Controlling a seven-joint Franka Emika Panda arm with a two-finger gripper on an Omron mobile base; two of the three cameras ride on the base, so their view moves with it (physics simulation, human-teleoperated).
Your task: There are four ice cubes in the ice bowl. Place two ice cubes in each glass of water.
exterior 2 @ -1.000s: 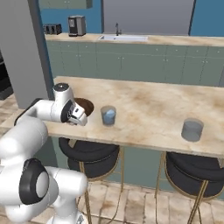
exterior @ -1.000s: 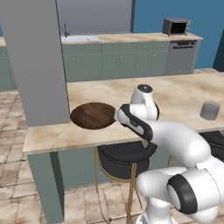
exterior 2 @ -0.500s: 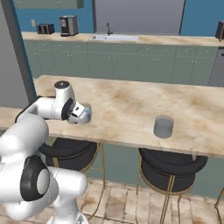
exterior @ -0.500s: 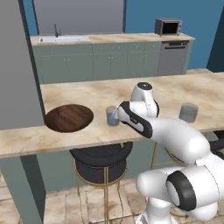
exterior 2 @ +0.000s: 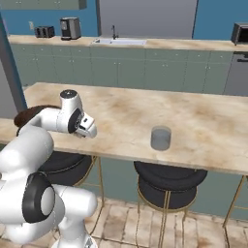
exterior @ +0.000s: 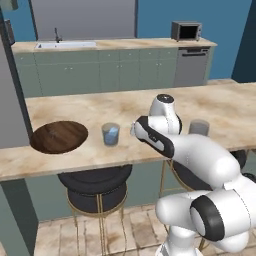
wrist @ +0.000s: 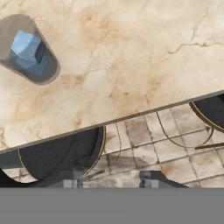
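Gripper: sat (exterior: 134,130) high, just short of the marble counter's front edge; its tips (wrist: 109,180) barely rose into the hand view and nothing lay between them, but how wide they stood I could not tell.
Change: both base views had slid sideways since half a second before, so the camera moved; the bowl and glasses kept their places on the counter.
Near glass: stood (exterior: 110,134) just to the gripper's left, apart from it, with pale blue ice cubes (wrist: 27,51) in its water.
Ice bowl: lay (exterior: 59,136) further left, beyond that glass.
Far glass: stood (exterior 2: 161,138) well apart on the gripper's right.
Open room: bare marble spread ahead of the gripper; the counter edge (wrist: 131,116) ran just ahead of it, with black stools (wrist: 57,155) below.
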